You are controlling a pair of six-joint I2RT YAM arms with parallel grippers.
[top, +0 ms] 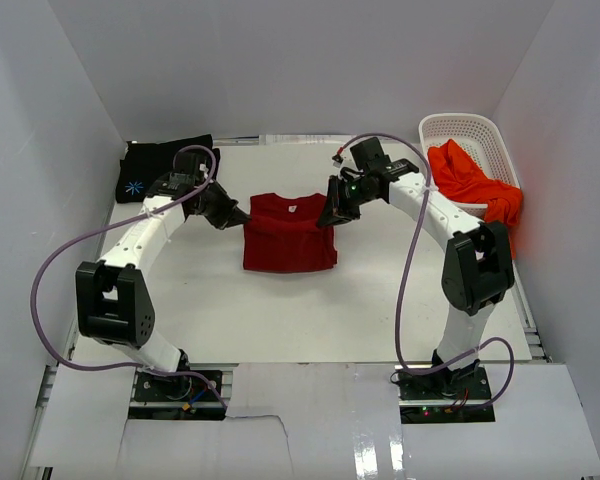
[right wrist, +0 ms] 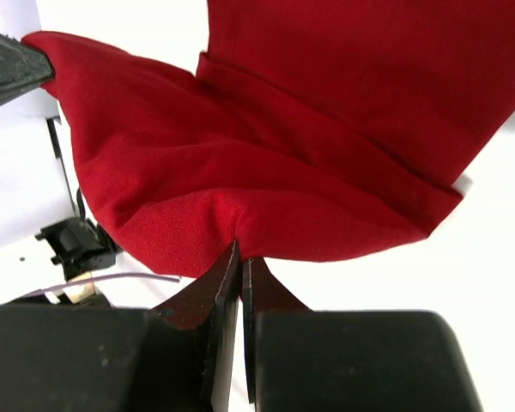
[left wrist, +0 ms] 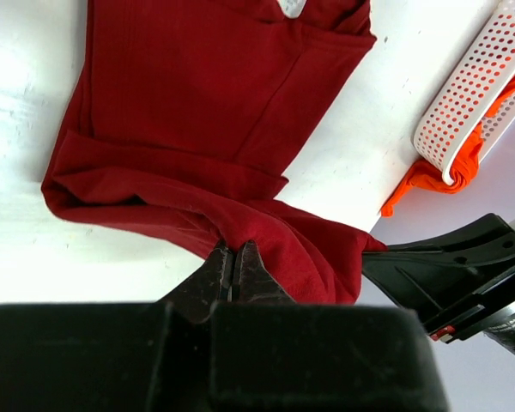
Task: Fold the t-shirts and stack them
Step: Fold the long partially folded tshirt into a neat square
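- The dark red t-shirt (top: pixel 290 235) lies in the middle of the top view, partly folded into a rough rectangle. Its collar points toward the top of the frame, and a small white neck label (top: pixel 293 208) shows.
- It rests on the white table (top: pixel 280 310), between the two arms.
- The left gripper (top: pixel 242 215) sits at the shirt's left side. In the left wrist view its jaws are closed together on a bunched fold of the red cloth at the bottom centre of the frame.
- The right gripper (top: pixel 332 214) sits at the shirt's right side. In the right wrist view its jaws are pressed narrow on a puckered edge of the same cloth, low in the frame.
- Between the two pinched spots the cloth is gathered into soft ridges, and the rest of the shirt spreads flat.
- The black t-shirt (top: pixel 165 162) lies folded in the upper left of the top view, near the wall and well apart from the red one. Its small blue print (top: pixel 133 187) is at its lower left.
- The orange-red t-shirt (top: pixel 470 180) hangs crumpled over the near rim of the white slotted basket (top: pixel 460 122) in the upper right. Part of it lies inside and part spills down the outside.
- A purple cable (top: pixel 50 270) loops out beside each arm.
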